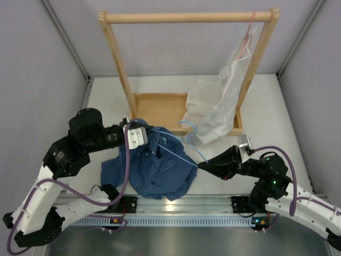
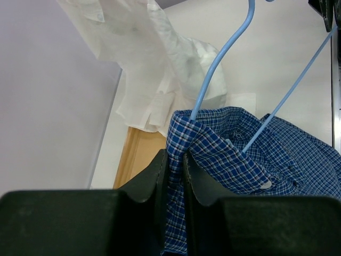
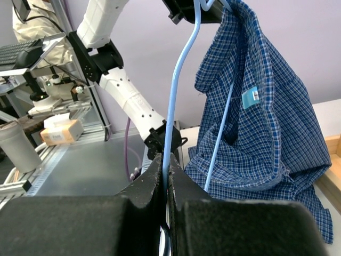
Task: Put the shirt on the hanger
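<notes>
In the top view the shirt (image 1: 160,168) hung bunched between the two arms, at 6 o'clock from the wooden rack (image 1: 186,17). One sleeve trailed on the table (image 1: 277,106) toward 9 o'clock. The left gripper (image 2: 175,154) was pinched on the cloth at the collar edge, at the shirt's 11 o'clock. Whether the wire also lay inside that pinch was hard to tell. The hanger (image 1: 178,156) ran slanted across the shirt, with its hook at the shirt's 1 o'clock, beside the white shirt (image 1: 213,109). In the left wrist view both of its wire arms dipped into the open collar. At the shirt's 3 o'clock the right gripper (image 3: 166,165) was clamped on the hanger's wire, fingers closed tight around it.
</notes>
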Action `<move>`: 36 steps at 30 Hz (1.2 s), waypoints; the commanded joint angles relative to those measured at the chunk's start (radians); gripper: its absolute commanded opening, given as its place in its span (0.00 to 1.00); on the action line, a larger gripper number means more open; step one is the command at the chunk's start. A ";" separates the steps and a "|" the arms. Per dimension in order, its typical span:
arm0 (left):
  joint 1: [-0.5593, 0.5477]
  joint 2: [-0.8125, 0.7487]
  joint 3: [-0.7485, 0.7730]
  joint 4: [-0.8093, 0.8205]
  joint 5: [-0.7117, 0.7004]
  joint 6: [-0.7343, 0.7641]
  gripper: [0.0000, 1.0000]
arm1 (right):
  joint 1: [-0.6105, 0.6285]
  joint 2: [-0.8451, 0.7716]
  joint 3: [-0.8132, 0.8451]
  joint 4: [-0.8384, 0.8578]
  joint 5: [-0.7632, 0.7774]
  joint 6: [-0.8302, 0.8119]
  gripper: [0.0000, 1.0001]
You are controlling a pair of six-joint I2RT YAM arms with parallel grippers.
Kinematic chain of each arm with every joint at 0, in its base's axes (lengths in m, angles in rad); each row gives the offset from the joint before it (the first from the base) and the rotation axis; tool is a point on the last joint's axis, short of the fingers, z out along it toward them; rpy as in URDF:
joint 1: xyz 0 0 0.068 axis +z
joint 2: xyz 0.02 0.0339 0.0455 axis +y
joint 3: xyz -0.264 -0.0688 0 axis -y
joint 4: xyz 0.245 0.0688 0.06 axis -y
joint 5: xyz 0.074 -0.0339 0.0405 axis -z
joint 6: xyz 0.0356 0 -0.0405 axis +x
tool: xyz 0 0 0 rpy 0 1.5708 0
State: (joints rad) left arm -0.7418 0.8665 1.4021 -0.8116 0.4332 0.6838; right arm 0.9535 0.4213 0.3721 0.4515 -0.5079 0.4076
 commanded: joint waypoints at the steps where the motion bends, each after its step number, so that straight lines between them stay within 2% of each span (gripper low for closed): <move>1: -0.005 0.025 -0.018 0.043 0.119 -0.006 0.14 | 0.011 0.008 0.085 0.067 -0.027 -0.044 0.00; 4: -0.005 0.048 -0.014 0.043 0.153 -0.010 0.14 | 0.013 0.031 0.100 0.065 -0.034 -0.050 0.00; 10: -0.005 0.063 0.008 0.045 0.229 -0.018 0.19 | 0.019 0.091 0.114 0.075 -0.032 -0.066 0.00; 21: -0.005 0.072 0.000 0.045 0.262 -0.033 0.22 | 0.042 0.200 0.117 0.150 -0.021 -0.061 0.00; 27: -0.005 0.085 -0.017 0.045 0.289 -0.050 0.28 | 0.050 0.257 0.142 0.184 -0.026 -0.064 0.00; 32: -0.005 0.089 -0.038 0.045 0.265 -0.070 0.41 | 0.054 0.255 0.146 0.188 -0.034 -0.067 0.00; 36: -0.005 0.097 -0.041 0.043 0.272 -0.084 0.41 | 0.059 0.241 0.140 0.187 -0.047 -0.067 0.00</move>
State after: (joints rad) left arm -0.7425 0.9596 1.3659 -0.8082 0.6659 0.6159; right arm 0.9916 0.6861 0.4549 0.5110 -0.5255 0.3672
